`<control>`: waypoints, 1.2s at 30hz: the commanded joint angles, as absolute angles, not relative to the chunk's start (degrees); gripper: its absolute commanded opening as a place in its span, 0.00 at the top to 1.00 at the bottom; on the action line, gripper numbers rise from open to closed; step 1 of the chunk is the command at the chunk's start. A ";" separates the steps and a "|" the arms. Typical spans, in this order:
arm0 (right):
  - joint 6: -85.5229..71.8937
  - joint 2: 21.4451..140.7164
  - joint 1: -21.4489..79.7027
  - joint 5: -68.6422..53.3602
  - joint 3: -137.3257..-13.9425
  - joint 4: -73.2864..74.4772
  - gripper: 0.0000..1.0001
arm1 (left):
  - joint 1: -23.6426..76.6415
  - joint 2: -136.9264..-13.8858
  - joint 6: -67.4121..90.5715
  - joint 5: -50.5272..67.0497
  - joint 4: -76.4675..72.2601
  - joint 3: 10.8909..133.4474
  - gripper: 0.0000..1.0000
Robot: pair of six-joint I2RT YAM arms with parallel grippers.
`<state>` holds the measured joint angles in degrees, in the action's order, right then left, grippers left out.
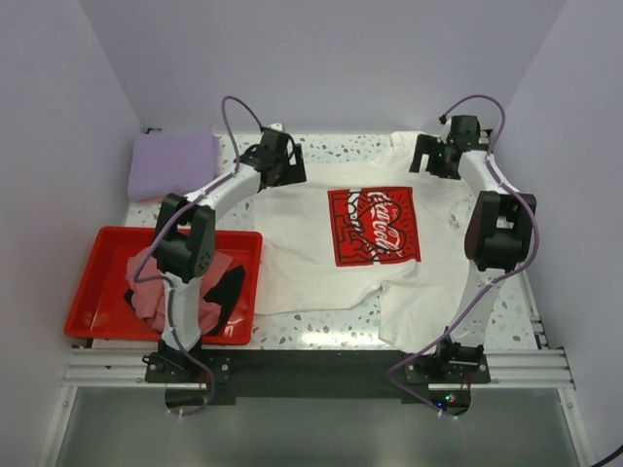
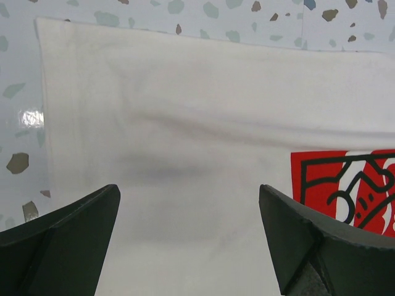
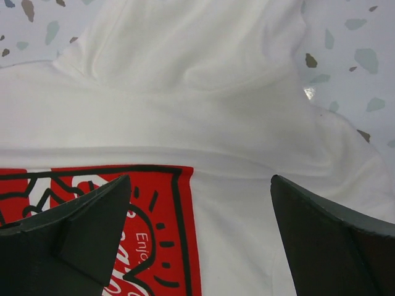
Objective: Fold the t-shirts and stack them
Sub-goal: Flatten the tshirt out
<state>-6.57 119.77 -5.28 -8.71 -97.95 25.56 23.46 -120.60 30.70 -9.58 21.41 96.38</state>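
Currently the left tool point(image 2: 189, 203) and right tool point(image 3: 200, 191) gape wide, empty, over the cream-white t-shirt point(image 1: 311, 263).

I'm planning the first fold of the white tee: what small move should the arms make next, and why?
Probably lower both grippers to the cloth. The left gripper and right gripper hang open over the far part of the cream-white t-shirt, which lies spread out on the table, and neither holds anything yet.

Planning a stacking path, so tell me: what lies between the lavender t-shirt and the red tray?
A bare strip of speckled table, the left arm crossing above it; the top view shows it.
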 commanded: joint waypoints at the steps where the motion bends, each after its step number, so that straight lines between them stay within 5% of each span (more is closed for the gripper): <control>1: -5.01 121.46 -3.61 -8.26 -100.54 25.14 0.01 | 24.61 -118.39 31.29 -11.16 19.51 91.24 0.00; 22: -4.57 149.05 -4.04 -0.70 -130.51 38.05 0.01 | 22.06 -134.47 27.95 -12.66 25.93 105.29 0.00; 36: -3.52 150.20 -4.57 -1.32 -137.37 35.51 0.01 | 21.27 -140.18 25.49 -12.83 27.95 115.92 0.00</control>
